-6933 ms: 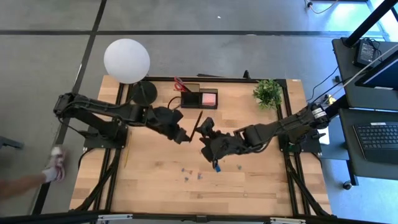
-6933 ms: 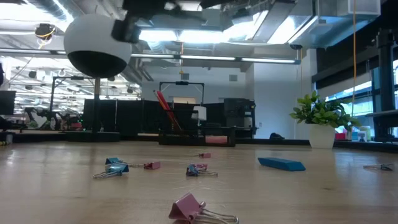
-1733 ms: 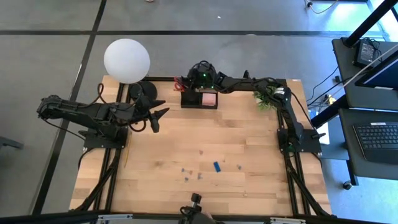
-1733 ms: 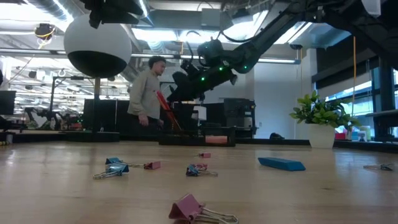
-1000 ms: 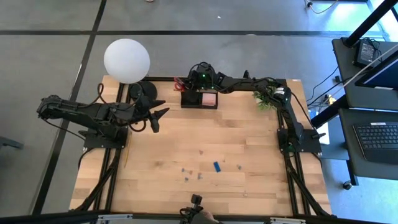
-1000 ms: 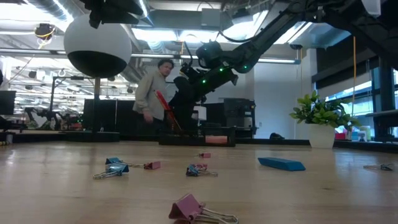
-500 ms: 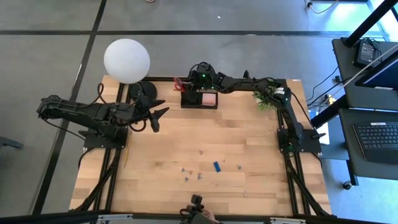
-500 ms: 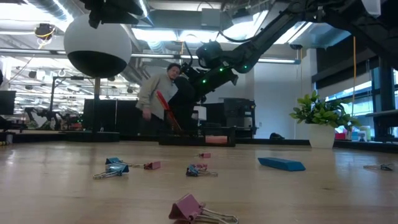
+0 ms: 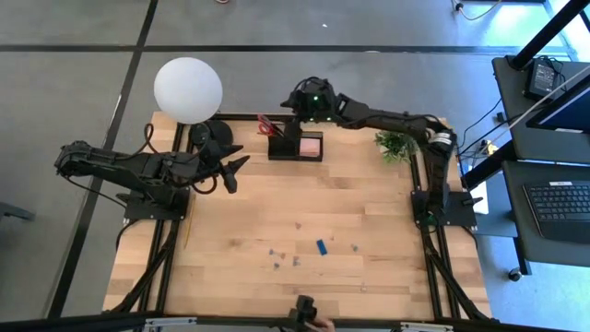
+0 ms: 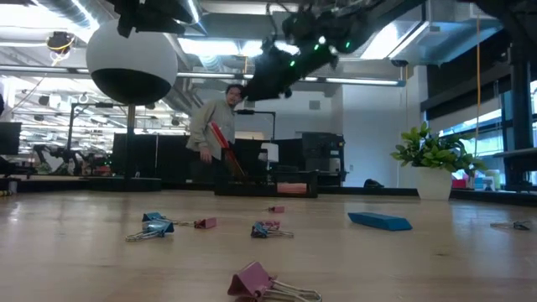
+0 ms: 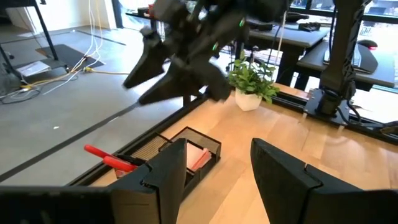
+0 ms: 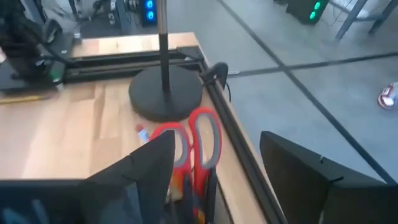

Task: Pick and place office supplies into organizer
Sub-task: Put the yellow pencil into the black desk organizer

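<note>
The black organizer [image 9: 295, 146] stands at the table's far edge with a pink sticky-note pad [image 9: 311, 145] in its right compartment. Red-handled scissors [image 12: 194, 142] stick blades-down into its left end, handles up and leaning left. My right gripper [image 12: 217, 180] hangs open above the organizer's far left part [image 9: 297, 100] and touches nothing. My left gripper [image 9: 235, 171] waits open at the table's left, raised, pointing toward the organizer [image 11: 193, 149]. A blue block [image 9: 322, 246] and several small clips [image 9: 281, 255] lie on the table's near middle.
The lamp's round black base [image 9: 212, 136] stands left of the organizer under its white globe [image 9: 188, 89]. A green potted plant [image 9: 396, 140] is at the far right. A pencil [image 9: 187, 227] lies along the left edge. A person [image 10: 214, 126] stands behind the table.
My right gripper has opened and risen straight up from the organizer's left end, drawing back a little toward the far edge. The scissors stay standing in the organizer. The person behind the table has come to stand there.
</note>
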